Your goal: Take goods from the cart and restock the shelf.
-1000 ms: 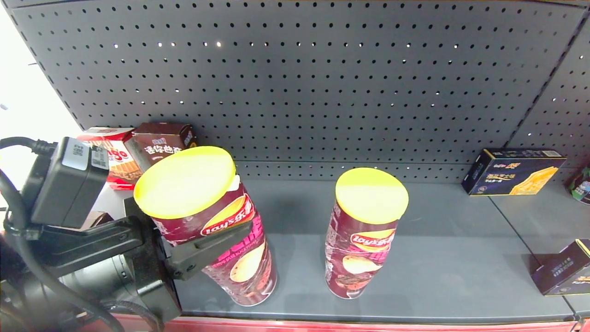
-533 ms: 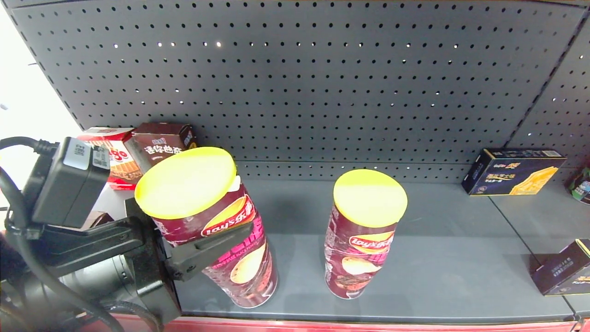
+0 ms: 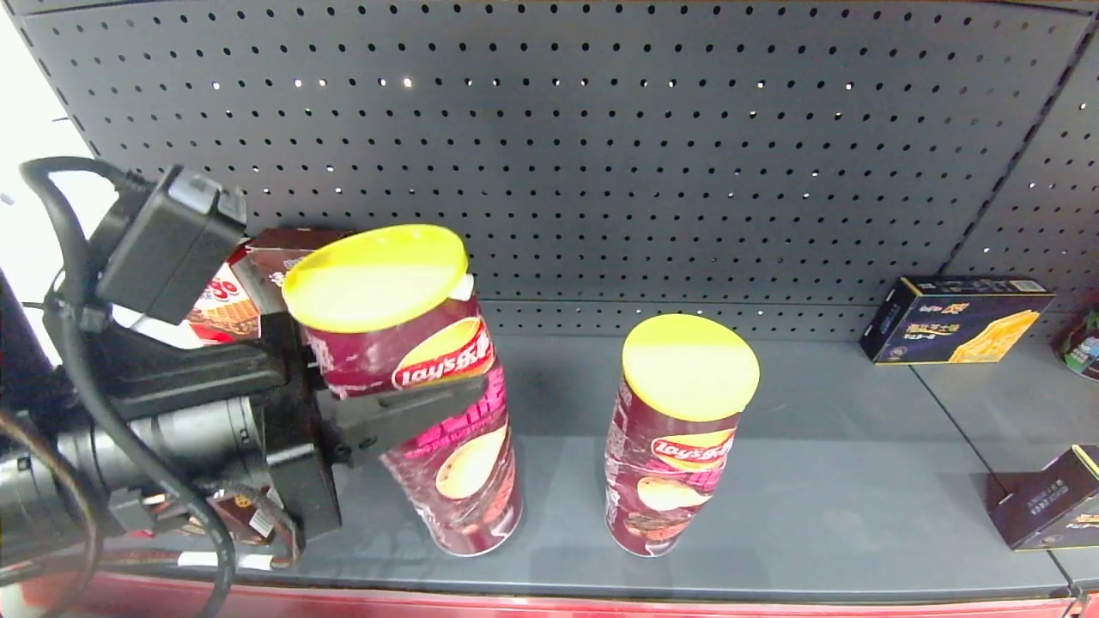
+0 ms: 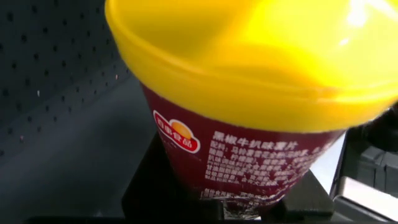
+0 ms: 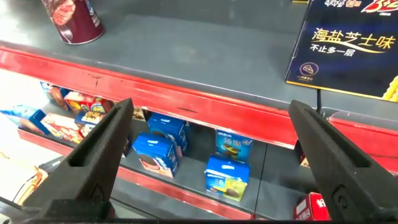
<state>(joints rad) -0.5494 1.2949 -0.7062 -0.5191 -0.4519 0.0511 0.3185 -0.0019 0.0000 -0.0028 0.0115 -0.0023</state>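
Lightly does it: tall chip can [image 3: 459,472] clamped high in the left tool [image 3: 403,390]

Left tool is closed across the chip can, its fingers [image 3: 412,412] pinching the upper body just under the yellow lid [image 3: 378,275]. The can leans a little, with its base below the tool at the shelf [image 3: 816,506] deck; whether it touches, I cannot tell. A second can [image 3: 678,455] stands upright nearby, on the side away from the tool's wrist. This is likely a light cardboard tube: stiff enough to hold, but crushable under a hard squeeze, with a glossy wrap that may slide. Tall and narrow, it should tip easily, so a mid-body hold beats the snap-on lid. Right tool [image 5: 211,155] hangs with jaws apart, empty.
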